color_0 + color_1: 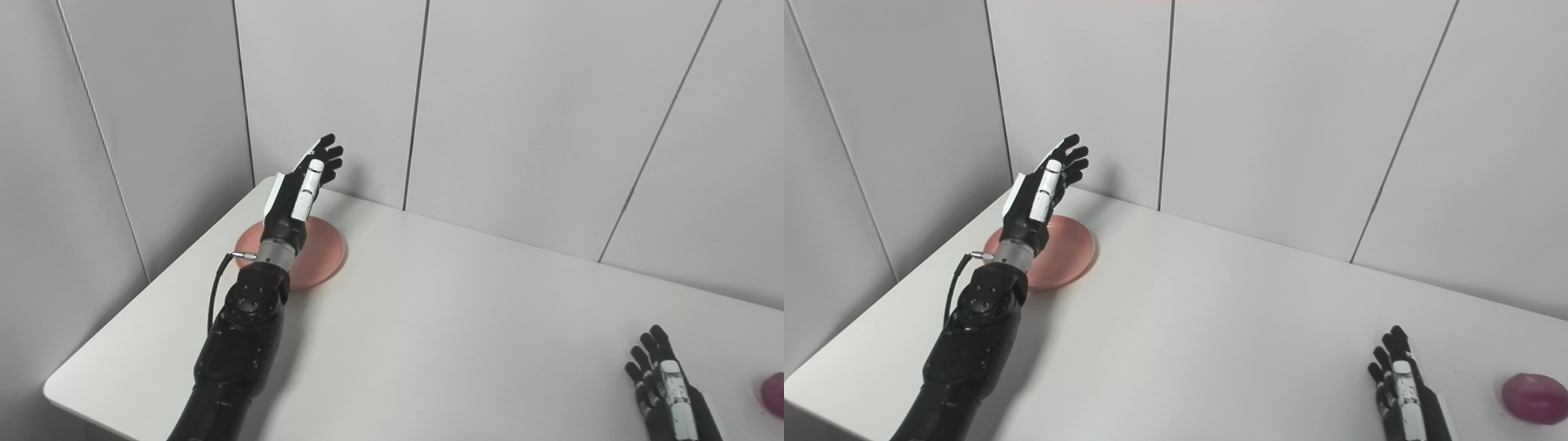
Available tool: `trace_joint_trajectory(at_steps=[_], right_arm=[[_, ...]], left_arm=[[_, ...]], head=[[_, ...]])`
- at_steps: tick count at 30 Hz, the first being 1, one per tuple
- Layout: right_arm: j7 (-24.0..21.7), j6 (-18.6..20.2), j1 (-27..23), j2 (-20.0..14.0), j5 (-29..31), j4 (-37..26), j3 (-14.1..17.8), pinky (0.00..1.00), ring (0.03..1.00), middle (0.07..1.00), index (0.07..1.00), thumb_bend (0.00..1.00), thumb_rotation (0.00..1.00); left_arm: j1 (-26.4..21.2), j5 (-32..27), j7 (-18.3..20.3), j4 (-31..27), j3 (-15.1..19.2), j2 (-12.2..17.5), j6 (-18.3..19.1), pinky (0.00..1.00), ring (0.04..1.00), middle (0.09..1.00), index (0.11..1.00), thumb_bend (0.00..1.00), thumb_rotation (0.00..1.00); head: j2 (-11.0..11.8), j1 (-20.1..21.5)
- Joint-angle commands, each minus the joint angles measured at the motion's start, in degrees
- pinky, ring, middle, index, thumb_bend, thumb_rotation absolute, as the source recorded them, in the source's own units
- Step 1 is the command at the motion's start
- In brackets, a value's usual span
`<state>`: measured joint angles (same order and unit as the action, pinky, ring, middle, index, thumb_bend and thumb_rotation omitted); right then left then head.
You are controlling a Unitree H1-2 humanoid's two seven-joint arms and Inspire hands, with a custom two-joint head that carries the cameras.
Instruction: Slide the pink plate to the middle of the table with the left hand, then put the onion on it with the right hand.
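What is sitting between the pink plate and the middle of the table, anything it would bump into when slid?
Nothing visible. The white table is bare between the pink plate and its middle. The left hand hangs open above the plate; the onion and right hand sit far off near the right edge.

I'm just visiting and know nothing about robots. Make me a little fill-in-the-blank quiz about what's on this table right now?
1. The left hand is raised above the ____ plate.
2. The purple onion lies beside the ____ hand.
3. Both hands hold ____, with fingers apart.
4. The plate sits near the table's far ____ corner.

Missing words: pink; right; nothing; left
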<state>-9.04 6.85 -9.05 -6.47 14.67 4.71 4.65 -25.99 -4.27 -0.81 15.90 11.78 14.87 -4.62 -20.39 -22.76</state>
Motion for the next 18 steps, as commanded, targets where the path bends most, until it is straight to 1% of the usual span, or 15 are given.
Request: trace_joint_trajectory(at_steps=[1, 4, 5, 8, 11, 14, 17, 18], right_arm=[[-0.2, 0.3, -1.3, -0.4, 0.3, -2.2, 0.2, 1.00, 1.000, 1.000, 1.000, 0.48, 0.83], [-0.3, 0.0, -1.5, -0.4, 0.3, -1.7, 0.2, 1.00, 0.995, 0.999, 1.000, 0.49, 0.82], [-0.4, -0.2, -1.5, -0.4, 0.4, -1.6, 0.3, 1.00, 0.991, 0.997, 1.000, 0.50, 0.81], [-0.3, -0.1, -1.5, -0.3, 0.4, -1.8, 0.2, 1.00, 0.984, 0.990, 0.998, 0.51, 0.80], [-0.1, 0.3, -1.5, -0.4, 0.3, -2.0, 0.2, 1.00, 0.980, 0.982, 0.987, 0.53, 0.78], [0.2, 0.5, -1.4, -0.2, -0.2, -2.3, 0.1, 1.00, 0.981, 0.982, 0.986, 0.53, 0.79], [0.1, 0.3, -1.4, -0.1, -0.1, -2.5, -0.1, 1.00, 0.982, 0.986, 0.990, 0.53, 0.79], [0.0, 0.0, -1.4, -0.1, 0.0, -2.4, 0.0, 0.99, 0.978, 0.985, 0.992, 0.52, 0.80]], left_arm=[[-3.9, -0.6, 0.0, -0.3, 0.8, 1.9, -1.3, 0.88, 0.873, 0.888, 0.888, 0.60, 1.00], [-5.2, -1.1, -0.4, 1.1, 2.1, 3.6, -0.6, 0.88, 0.879, 0.882, 0.888, 0.59, 1.00], [-5.5, -1.1, -0.6, 1.5, 2.5, 4.1, -0.3, 0.89, 0.880, 0.881, 0.891, 0.61, 1.00], [-6.5, -0.3, -1.2, 3.8, 3.2, 6.0, -1.5, 0.86, 0.859, 0.867, 0.873, 0.62, 1.00], [-7.0, -1.0, -0.6, 5.7, 3.8, 8.0, -1.9, 0.85, 0.853, 0.861, 0.870, 0.61, 1.00], [-7.2, -1.3, -0.2, 7.8, 4.3, 9.9, -1.8, 0.84, 0.847, 0.853, 0.866, 0.59, 1.00], [-7.2, -0.8, -0.8, 9.1, 4.5, 10.7, -1.9, 0.84, 0.840, 0.848, 0.863, 0.58, 1.00], [-7.1, -0.8, -0.8, 9.3, 4.6, 10.8, -1.9, 0.86, 0.861, 0.870, 0.879, 0.59, 1.00]], head=[[0.2, -0.1], [0.6, -0.3], [0.6, -0.3], [0.8, -0.5], [0.8, -0.5], [0.9, -0.1], [0.9, 0.1], [0.9, 0.1]])
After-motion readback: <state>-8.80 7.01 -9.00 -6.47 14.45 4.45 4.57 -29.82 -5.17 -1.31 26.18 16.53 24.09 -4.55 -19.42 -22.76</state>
